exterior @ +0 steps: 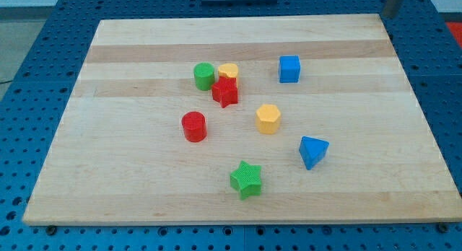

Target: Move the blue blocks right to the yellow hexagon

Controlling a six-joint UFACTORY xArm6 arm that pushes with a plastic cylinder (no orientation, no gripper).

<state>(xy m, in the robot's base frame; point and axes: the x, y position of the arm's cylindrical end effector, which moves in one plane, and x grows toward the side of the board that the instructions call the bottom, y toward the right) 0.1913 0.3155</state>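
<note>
A yellow hexagon (268, 118) sits near the middle of the wooden board (144, 186). A blue cube (289, 68) lies above and to the right of it. A blue triangular block (313, 151) lies below and to the right of it. Neither blue block touches the hexagon. My tip shows at the lower end of the grey rod (394, 2), near the view's top right corner, off the board.
A green cylinder (204, 76), a yellow block (229, 71) and a red star (225, 92) cluster left of the cube. A red cylinder (193, 126) sits left of the hexagon. A green star (246, 179) lies toward the view's bottom.
</note>
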